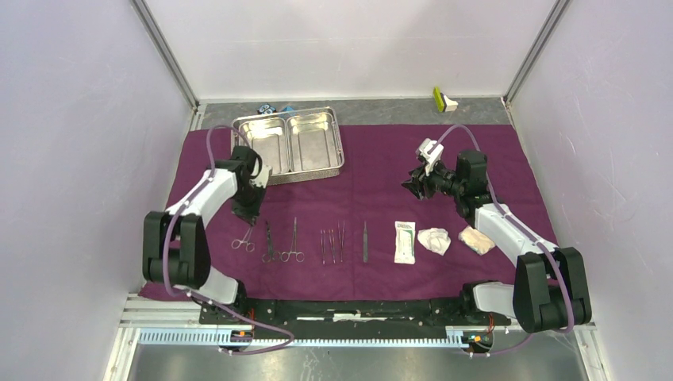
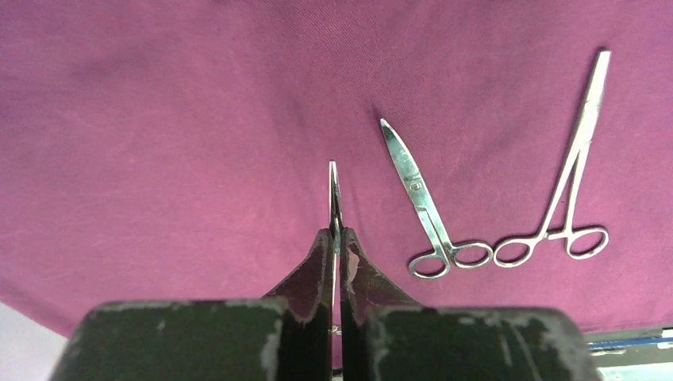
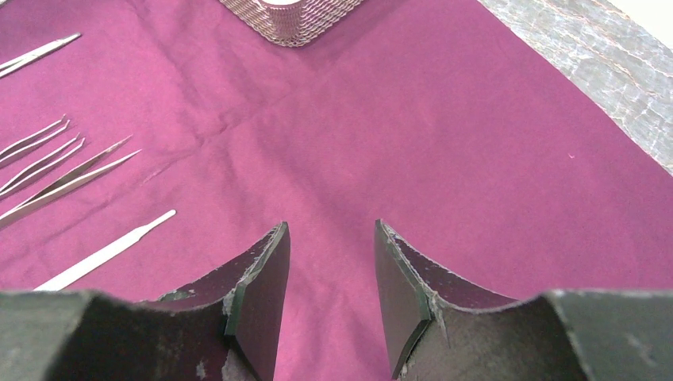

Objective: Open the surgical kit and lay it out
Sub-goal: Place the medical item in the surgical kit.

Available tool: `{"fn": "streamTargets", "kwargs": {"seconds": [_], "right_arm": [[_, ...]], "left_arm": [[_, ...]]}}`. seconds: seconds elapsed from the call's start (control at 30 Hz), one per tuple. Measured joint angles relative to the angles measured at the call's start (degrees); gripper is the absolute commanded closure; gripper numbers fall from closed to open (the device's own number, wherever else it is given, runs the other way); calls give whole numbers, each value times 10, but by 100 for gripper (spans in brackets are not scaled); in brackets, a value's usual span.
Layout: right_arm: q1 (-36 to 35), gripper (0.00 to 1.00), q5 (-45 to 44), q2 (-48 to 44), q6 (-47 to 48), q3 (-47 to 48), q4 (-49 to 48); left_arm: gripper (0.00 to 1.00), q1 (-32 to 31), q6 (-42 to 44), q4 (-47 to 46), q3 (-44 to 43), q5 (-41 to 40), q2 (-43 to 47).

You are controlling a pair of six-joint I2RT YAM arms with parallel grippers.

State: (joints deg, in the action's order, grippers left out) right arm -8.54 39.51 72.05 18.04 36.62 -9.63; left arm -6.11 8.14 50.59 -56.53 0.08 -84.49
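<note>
Laying the final piece of the row looks like the step in hand.

Nearest the bases, across the purple cloth wrap [image 1: 381, 159], the row runs left to right:
- ring-handled instrument [image 2: 333, 190]
- scissors [image 2: 414, 185]
- forceps [image 2: 582, 127]
- tweezers [image 1: 332, 244]
- a straight slim tool [image 1: 365, 240]
- white packet [image 1: 405, 242]
- two gauze wads [image 1: 434, 240]

Left gripper [image 2: 336, 234]: clenched on the ring-handled instrument. The thin tip pokes out ahead of the pads and points away from the bases. The rings show in the overhead view just beside the scissors' rings, at the left end of the row. I cannot tell whether it lies flat on the cloth or hangs just above it.

Right gripper [image 3: 330, 228]: released, jaws apart with nothing between them. It hovers over bare cloth farther back, well apart from the row.

Steel tray [image 1: 313, 143]: at the far left of the cloth, both compartments bare. Behind it on the grey strip sit a black-and-blue object [image 1: 266, 109] and a blue block [image 1: 287, 108].

Judgement on doing the placement well:
- Bring the instrument down until its whole length rests on the cloth before letting go. A drop from height would let it roll or skew.
- Keep the tip pointing away, parallel to the scissors, with a gap so the rings do not overlap.
- Part the jaws only slightly, then rise straight up. A sideways exit risks dragging the blade or rucking the cloth under the neighbours.
- The right arm has nothing to do here and is best kept clear.
</note>
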Motion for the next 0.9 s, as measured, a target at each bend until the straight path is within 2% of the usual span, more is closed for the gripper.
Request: {"fn": "streamTargets", "kwargs": {"seconds": [0.2,0.9], "right_arm": [[0,50,-10,0,6,-1,0],[0,50,-14,0,13,-2,2]], "left_arm": [[98,13,-27,22,-3,0,-79],[98,34,-45,33,-37,0,-97]]}}
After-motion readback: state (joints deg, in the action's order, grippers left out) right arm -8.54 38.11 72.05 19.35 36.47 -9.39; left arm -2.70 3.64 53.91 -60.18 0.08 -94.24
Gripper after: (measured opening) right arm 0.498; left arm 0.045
